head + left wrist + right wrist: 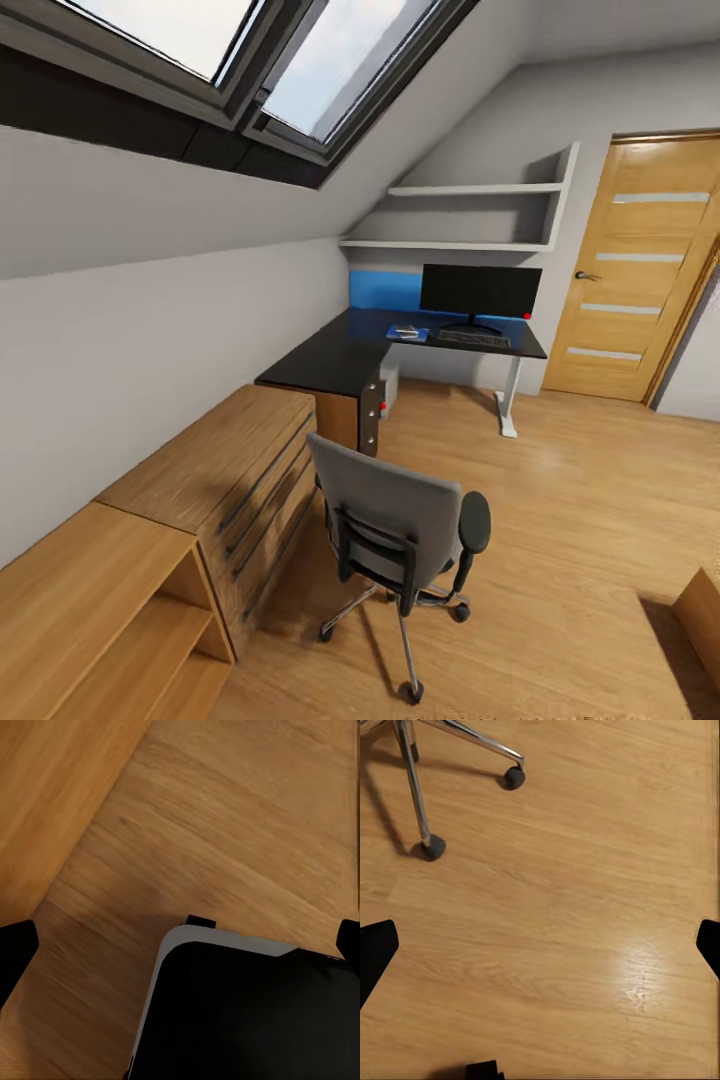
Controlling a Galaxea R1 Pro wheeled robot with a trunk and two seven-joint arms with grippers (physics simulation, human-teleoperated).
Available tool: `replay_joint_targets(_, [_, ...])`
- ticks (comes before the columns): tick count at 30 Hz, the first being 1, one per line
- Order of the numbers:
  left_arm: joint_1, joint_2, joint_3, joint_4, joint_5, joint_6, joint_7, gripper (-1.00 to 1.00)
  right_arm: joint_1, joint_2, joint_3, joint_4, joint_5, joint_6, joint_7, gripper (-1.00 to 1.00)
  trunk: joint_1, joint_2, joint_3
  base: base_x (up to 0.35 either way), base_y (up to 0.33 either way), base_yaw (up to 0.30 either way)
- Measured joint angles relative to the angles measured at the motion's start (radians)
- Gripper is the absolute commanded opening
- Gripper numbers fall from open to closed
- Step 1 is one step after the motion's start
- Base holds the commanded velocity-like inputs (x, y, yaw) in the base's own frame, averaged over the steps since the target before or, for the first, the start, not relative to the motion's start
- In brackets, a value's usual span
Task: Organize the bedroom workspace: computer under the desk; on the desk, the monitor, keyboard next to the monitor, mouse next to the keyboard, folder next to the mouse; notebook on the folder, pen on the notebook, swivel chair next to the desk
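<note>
The swivel chair (pixel 400 530) stands on the wood floor (pixel 580 520), well apart from the desk (pixel 340 355). The monitor (pixel 480 292) and keyboard (pixel 473 339) sit along the desk's far edge. Both grippers, left (pixel 180 945) and right (pixel 540 945), hang with jaws apart over the floor.

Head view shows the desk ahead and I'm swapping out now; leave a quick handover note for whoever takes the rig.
Left gripper and right gripper: both open, empty, facing the floor.
Monitor and keyboard sit on the desk; the computer is under it.
Folder already lies on the desk beside the keyboard, with something small on it; too far to tell what.
Mouse and pen not made out from here.
Swivel chair stands away from the desk; roll it in.
</note>
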Motion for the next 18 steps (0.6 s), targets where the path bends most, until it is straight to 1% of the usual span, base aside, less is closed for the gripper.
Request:
replay_joint_targets(6, [0.000, 0.000, 0.000, 0.000, 0.000, 0.000, 0.000, 1.00, 0.000, 0.000, 0.000, 0.000, 0.000, 0.000, 0.000, 1.00, 0.000, 0.000, 0.000, 0.000, 0.211, -0.262])
replay_joint_targets(13, [0.000, 0.000, 0.000, 0.000, 0.000, 0.000, 0.000, 1.00, 0.000, 0.000, 0.000, 0.000, 0.000, 0.000, 0.000, 1.00, 0.000, 0.000, 0.000, 0.000, 0.099, -0.262])
replay_joint_targets(18, [0.000, 0.000, 0.000, 0.000, 0.000, 0.000, 0.000, 1.00, 0.000, 0.000, 0.000, 0.000, 0.000, 0.000, 0.000, 1.00, 0.000, 0.000, 0.000, 0.000, 0.223, -0.262])
